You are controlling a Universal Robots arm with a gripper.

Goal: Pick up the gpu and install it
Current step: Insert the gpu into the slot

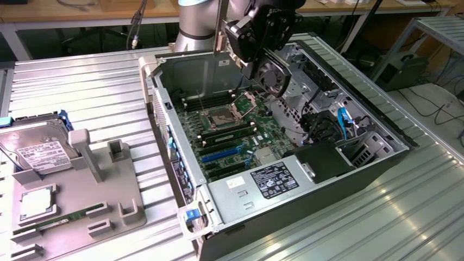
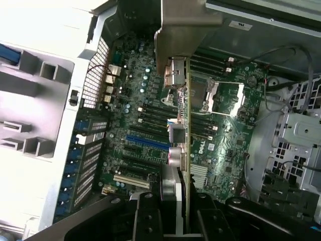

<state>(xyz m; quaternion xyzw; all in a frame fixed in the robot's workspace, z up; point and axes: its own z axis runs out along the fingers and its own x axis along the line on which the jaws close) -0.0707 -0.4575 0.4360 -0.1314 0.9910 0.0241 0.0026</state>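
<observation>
Exterior view: the black gripper (image 1: 257, 57) hangs over the open tower case (image 1: 165, 109), its jaws clamped on the gpu (image 1: 274, 78). The card is held in the air above the far end of the case, tilted, and its round black fan faces outward. Below it lies the green motherboard (image 1: 239, 136), with a square metal processor socket, dark parallel slots and a blue one. A grey metal power supply (image 1: 268, 182) with a black printed label sits at the near end of the case. The case stands on a ribbed, shiny metal counter (image 1: 87, 76). At the exterior view's left, a moulded grey fixture (image 1: 87, 206) carries a silver hard drive (image 1: 40, 149) with a white label and a thin green memory stick (image 1: 51, 223).

In the wrist view the gpu (image 2: 186, 115) appears edge-on, a narrow green strip running from the gripper (image 2: 176, 198) to its bent silver end bracket (image 2: 183, 25), clear of the motherboard (image 2: 130, 125).
</observation>
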